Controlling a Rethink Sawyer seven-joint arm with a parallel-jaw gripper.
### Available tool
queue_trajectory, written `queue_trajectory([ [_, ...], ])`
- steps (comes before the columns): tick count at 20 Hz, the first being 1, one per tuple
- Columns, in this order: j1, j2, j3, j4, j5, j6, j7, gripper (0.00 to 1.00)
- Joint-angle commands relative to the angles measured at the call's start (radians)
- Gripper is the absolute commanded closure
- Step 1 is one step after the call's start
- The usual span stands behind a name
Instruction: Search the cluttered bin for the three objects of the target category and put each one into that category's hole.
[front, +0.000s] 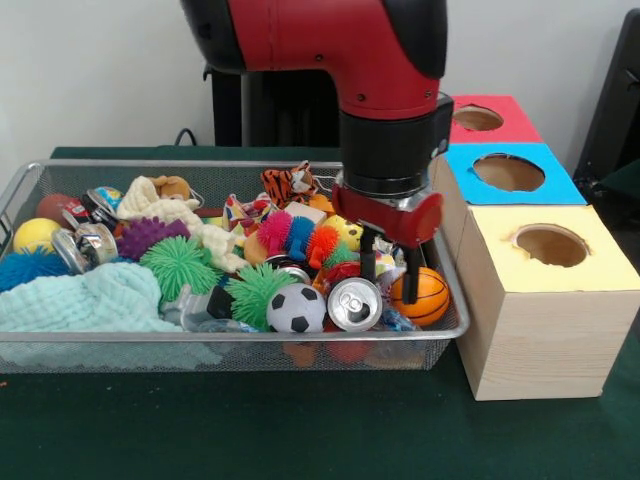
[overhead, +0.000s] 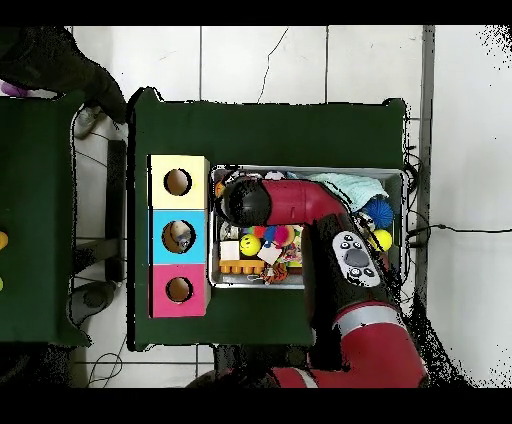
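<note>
The gripper (front: 389, 268) hangs open, holding nothing, down in the right end of the bin (front: 120, 343), by the orange basketball (front: 421, 296) and a drink can (front: 353, 303). A see-through bottle (front: 192, 307) lies mostly hidden under the green spiky ball (front: 180, 267). From overhead, the arm (overhead: 300, 205) covers much of the bin.
</note>
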Motion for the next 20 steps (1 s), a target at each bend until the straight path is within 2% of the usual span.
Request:
queue_trajectory([
  [1,-0.061,-0.085,0.052,0.022,-0.026,0.195,-0.196,0.0],
  [3,-0.07,-0.075,0.064,0.002,-0.027,0.221,-0.212,0.0],
  [8,-0.071,-0.031,0.076,-0.022,-0.047,0.163,-0.187,0.0],
  [20,-0.03,-0.001,0.063,-0.037,-0.036,0.12,-0.105,0.0],
])
